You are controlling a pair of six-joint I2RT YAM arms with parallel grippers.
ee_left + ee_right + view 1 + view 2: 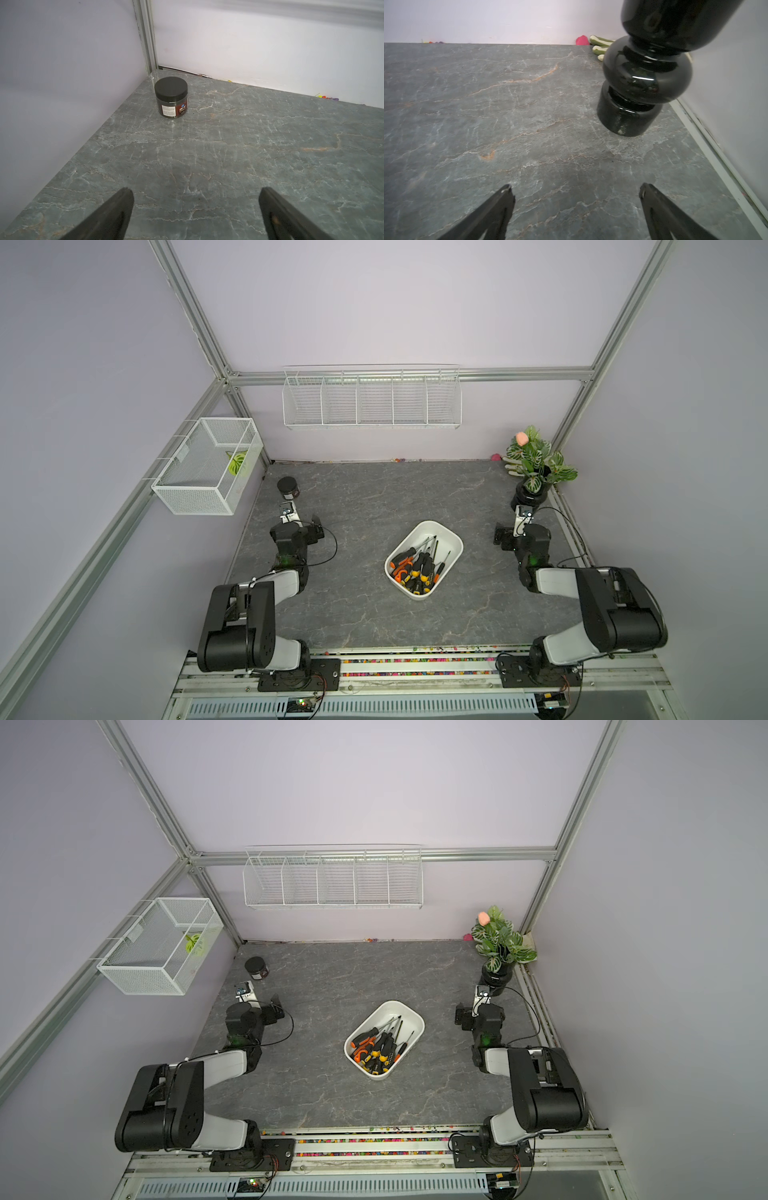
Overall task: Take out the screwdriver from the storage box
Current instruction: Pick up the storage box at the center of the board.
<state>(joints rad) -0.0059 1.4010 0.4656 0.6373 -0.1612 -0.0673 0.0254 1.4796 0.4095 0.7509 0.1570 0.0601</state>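
White smooth plastic forms the rectangular, round-cornered storage box (pixel 442 536) (pixel 402 1015), which is seen in both top views lying diagonally near the middle of the grey marbled bench (pixel 365 497). Several screwdrivers (pixel 417 566) with black, orange and yellow handles are piled inside it. The left tool (pixel 195 191) is held wide open and empty above bare bench, with a small dark jar (pixel 171 96) with a black lid standing ahead of it. The right tool (pixel 576 187) is likewise spread wide with nothing gripped, near a glossy black vase (pixel 639 83).
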